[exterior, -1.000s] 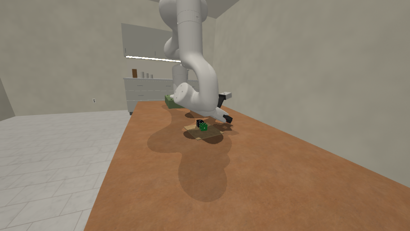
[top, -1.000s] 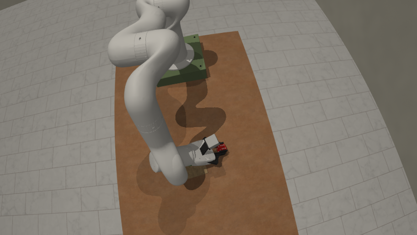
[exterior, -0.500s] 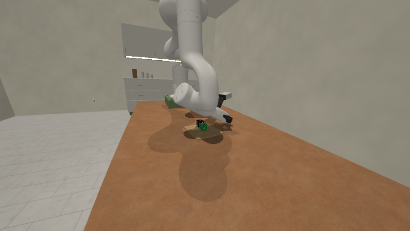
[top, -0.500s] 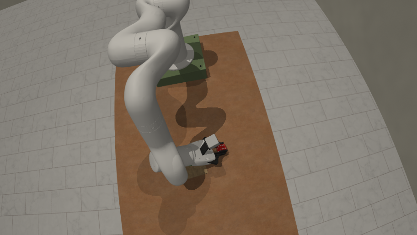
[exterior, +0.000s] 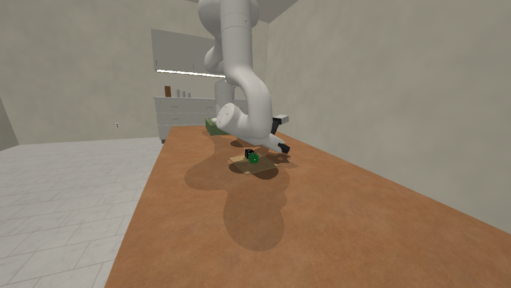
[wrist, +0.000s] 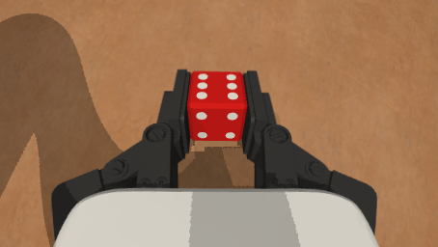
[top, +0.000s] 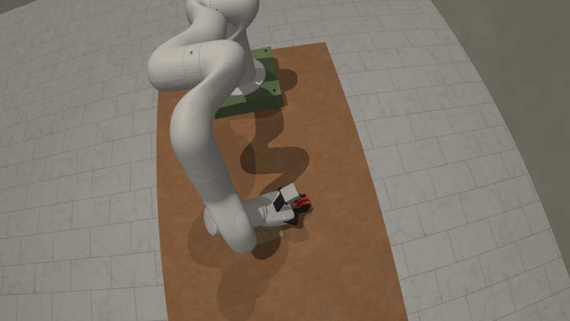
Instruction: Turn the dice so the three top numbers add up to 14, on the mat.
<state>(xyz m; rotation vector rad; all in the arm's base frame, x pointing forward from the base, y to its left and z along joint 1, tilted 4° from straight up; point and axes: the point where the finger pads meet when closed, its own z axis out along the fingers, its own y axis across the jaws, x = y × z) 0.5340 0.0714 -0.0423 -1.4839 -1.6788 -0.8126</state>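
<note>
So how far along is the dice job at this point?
Done: the black die and green die sit on the mat. In hand: the red die, clamped in the fingers beside the mat. Left: set it on the mat, release, confirm the sum.

A long brown worktop (exterior: 321,228) stands on a floor of pale grey marbled tiles (exterior: 53,200). Plain beige walls (exterior: 393,89) enclose the room. At the far wall a white drawer cabinet (exterior: 179,114) carries small containers, beneath a lit wall cupboard (exterior: 175,53)
</note>
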